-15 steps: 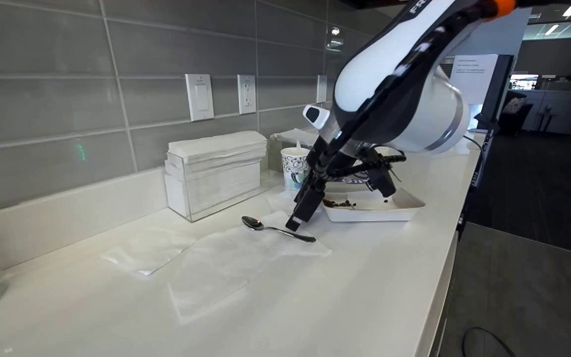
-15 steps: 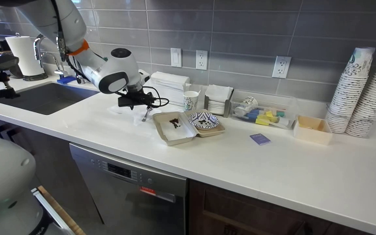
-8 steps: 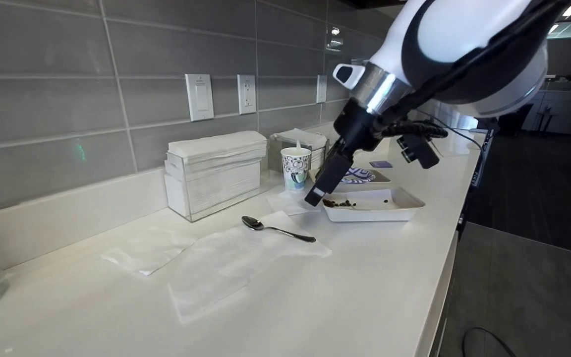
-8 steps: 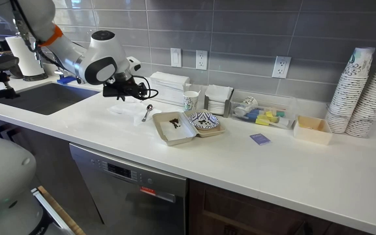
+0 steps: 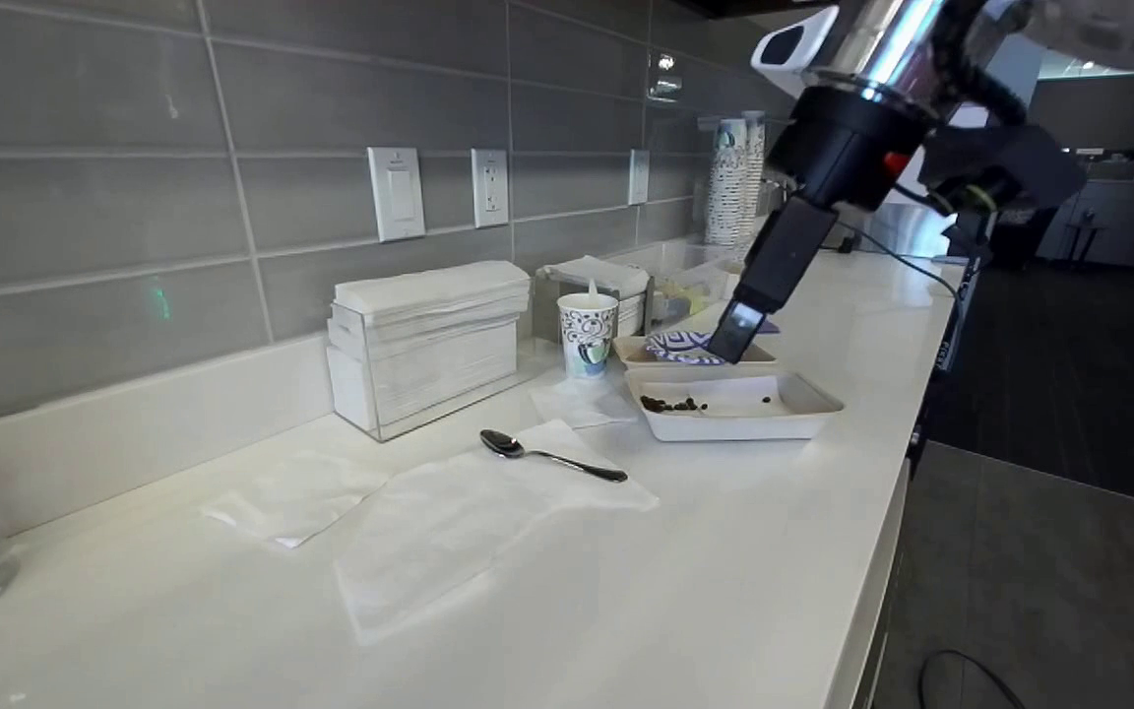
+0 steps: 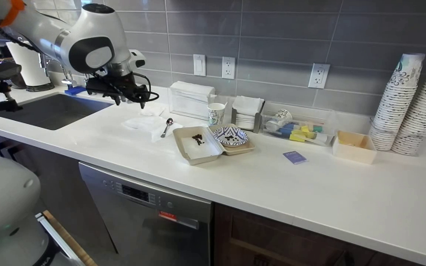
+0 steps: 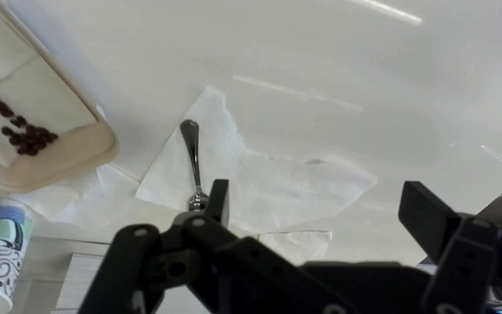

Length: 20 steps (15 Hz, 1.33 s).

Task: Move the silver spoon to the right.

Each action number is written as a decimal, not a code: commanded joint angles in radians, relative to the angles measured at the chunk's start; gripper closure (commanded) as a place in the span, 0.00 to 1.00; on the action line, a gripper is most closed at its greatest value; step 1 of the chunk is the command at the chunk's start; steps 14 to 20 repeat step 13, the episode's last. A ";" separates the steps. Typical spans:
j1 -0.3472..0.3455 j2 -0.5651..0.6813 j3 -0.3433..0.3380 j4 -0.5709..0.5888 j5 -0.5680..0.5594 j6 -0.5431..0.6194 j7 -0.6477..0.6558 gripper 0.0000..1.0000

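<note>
The silver spoon [image 5: 534, 453] lies on a flat white napkin [image 5: 449, 522] on the counter. It also shows in an exterior view [image 6: 166, 129]. In the wrist view the spoon's handle [image 7: 193, 152] is plain, but part of its bowl is hidden behind the left finger. My gripper [image 7: 316, 185] is open, with nothing between its fingers. It hovers well above the counter, apart from the spoon, as an exterior view shows the gripper [image 6: 130, 102] up and to the left of it. In an exterior view only one finger of the gripper [image 5: 736, 335] shows clearly.
A takeout box [image 6: 198, 159] with dark beans stands beside the napkin, with a patterned bowl [image 6: 230, 135] in its lid. A napkin box [image 5: 439, 354] and a paper cup [image 5: 587, 335] stand by the wall. A clear bin [image 6: 298, 129] and a sink [image 6: 54, 111] flank them.
My gripper has risen and moved away from the spoon, leftward towards the sink side in an exterior view. The spoon, napkin and takeout box have not moved.
</note>
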 commanded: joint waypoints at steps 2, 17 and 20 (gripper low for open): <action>-0.129 -0.236 0.052 -0.044 -0.208 -0.310 0.262 0.00; -0.228 -0.396 0.052 -0.010 -0.350 -0.582 0.397 0.00; -0.228 -0.396 0.052 -0.010 -0.350 -0.582 0.397 0.00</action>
